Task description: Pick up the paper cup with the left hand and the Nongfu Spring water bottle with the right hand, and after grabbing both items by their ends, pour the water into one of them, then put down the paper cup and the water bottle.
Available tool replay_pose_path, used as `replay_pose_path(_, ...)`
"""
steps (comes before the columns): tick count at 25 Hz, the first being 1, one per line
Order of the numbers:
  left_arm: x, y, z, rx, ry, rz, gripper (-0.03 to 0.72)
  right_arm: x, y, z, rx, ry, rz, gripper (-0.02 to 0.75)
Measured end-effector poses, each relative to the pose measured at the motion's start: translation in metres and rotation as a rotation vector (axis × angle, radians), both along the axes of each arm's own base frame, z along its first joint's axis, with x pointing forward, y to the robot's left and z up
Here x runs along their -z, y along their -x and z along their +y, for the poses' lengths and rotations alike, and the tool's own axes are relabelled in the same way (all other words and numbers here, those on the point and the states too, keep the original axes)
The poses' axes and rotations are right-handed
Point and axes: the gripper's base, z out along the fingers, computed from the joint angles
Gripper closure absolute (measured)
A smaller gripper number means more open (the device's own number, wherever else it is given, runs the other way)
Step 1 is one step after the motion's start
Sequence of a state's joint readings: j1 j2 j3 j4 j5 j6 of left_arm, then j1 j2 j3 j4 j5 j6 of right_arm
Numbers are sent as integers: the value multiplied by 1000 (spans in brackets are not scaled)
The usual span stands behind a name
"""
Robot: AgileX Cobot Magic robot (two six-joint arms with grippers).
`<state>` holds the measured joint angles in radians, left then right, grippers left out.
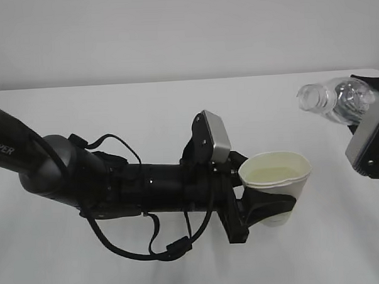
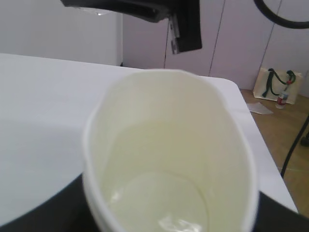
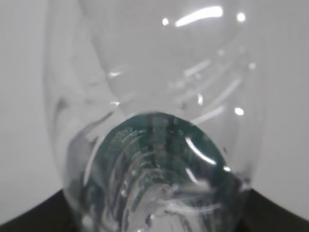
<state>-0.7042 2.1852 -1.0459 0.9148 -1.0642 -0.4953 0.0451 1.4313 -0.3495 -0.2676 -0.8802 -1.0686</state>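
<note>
The left end effector (image 1: 268, 209) is gripping the paper cup (image 1: 276, 182), water (image 2: 161, 203) pooling inside; the right end effector (image 1: 364, 118) is holding the tilted water bottle (image 1: 335, 101) apart. Setting both down remains.

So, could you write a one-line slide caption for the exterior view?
Left gripper holds a paper cup containing water, while the right gripper holds the tilted, uncapped bottle away from it.
</note>
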Motion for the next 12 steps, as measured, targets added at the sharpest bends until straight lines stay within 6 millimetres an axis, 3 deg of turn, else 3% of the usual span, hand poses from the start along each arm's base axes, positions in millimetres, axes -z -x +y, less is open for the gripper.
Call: replay_pose_path(12,-2,-5,0,-55,19,18,277,-4,0,1,25,-287,31,343)
